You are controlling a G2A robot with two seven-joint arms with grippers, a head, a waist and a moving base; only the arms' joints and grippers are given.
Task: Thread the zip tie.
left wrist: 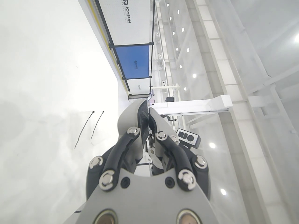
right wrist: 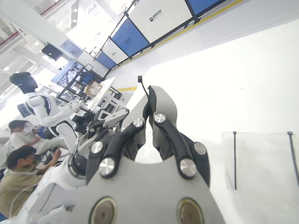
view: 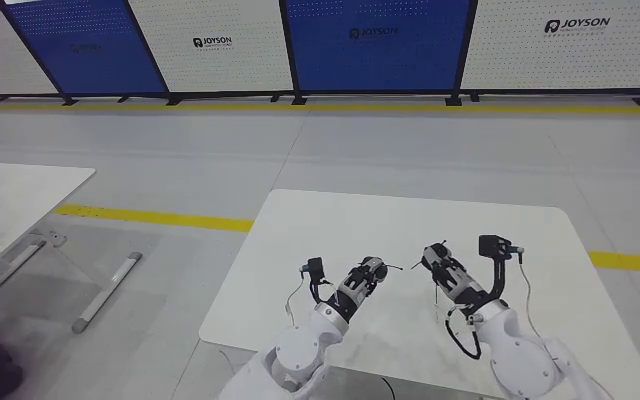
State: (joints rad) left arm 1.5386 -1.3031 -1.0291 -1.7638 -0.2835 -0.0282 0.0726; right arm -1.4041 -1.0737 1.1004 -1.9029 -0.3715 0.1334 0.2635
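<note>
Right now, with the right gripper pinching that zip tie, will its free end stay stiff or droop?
Probably springy, not limp: the zip tie juts straight past the right gripper unsupported. Likely light, given its thin strap.

Bright, even indoor light. Round ceiling lamps [left wrist: 187, 50] show as white spots in the left wrist view. The white table [right wrist: 233, 82] glares, nearly featureless; the zip tie [right wrist: 143, 86] held in the right gripper [right wrist: 148, 94] stands dark against the glare. Straight edges of the partition panels [right wrist: 163, 24] bow near both wrist views' edges.
</note>
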